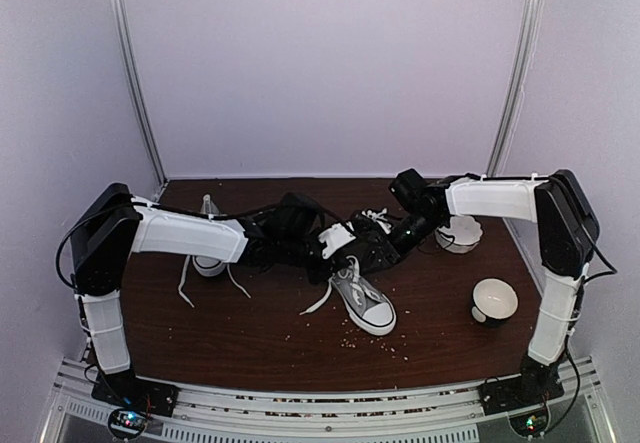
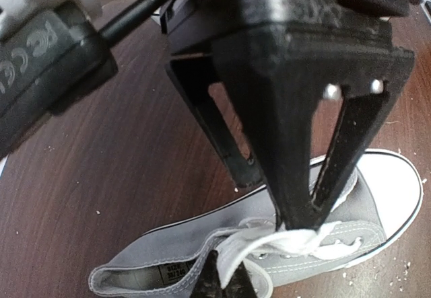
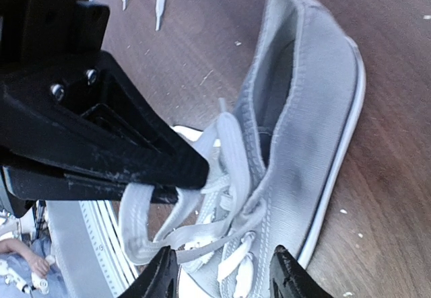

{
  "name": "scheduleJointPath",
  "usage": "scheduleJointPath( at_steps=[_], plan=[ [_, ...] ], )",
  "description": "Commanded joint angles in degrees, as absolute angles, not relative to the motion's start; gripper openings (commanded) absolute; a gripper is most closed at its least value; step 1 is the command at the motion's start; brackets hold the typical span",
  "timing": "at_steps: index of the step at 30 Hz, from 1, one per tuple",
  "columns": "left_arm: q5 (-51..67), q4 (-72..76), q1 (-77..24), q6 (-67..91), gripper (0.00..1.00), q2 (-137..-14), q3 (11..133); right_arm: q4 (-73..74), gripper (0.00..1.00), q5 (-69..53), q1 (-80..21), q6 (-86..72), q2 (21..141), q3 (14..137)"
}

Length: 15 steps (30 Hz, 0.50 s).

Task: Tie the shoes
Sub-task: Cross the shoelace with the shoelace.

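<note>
One grey shoe (image 1: 366, 305) with a white toe cap lies on the brown table, and both grippers meet just above its collar. In the left wrist view my left gripper (image 2: 223, 282) is shut on a white lace (image 2: 296, 241) of this shoe (image 2: 202, 244). The lace runs from there to the tip of a right-gripper finger (image 2: 296, 204). In the right wrist view my right gripper (image 3: 225, 274) stands open over the shoe's (image 3: 310, 130) eyelets. A lace loop (image 3: 135, 224) hangs from the left gripper's fingers (image 3: 172, 163). A second shoe (image 1: 208, 259) sits behind the left arm with loose laces (image 1: 185, 289).
Two white bowls stand on the right, one (image 1: 459, 233) near the right arm's wrist and one (image 1: 494, 300) nearer the front. Small crumbs (image 1: 350, 341) are scattered on the table around the shoe. White walls close in the back and sides.
</note>
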<state>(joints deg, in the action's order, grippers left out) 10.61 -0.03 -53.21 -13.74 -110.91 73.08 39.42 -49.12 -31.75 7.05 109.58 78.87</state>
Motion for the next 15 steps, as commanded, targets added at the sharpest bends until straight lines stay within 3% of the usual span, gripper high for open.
scheduleJointPath(
  at_steps=[1, 11, 15],
  plan=[
    [10.05, 2.90, -52.68, -12.93, 0.00, -110.92, 73.40, 35.07, 0.48, -44.69, -31.03, 2.25, 105.74, 76.84],
    [10.34, 3.56, -52.58, -10.93, 0.00, -110.22, 73.47, 28.85, 0.44, -40.08, -30.15, -3.69, 103.90, 74.06],
    [10.50, 4.35, -52.12, -9.41, 0.00, -110.30, 73.18, 16.99, 0.41, -32.84, -30.00, -12.54, 95.29, 63.52]
  ],
)
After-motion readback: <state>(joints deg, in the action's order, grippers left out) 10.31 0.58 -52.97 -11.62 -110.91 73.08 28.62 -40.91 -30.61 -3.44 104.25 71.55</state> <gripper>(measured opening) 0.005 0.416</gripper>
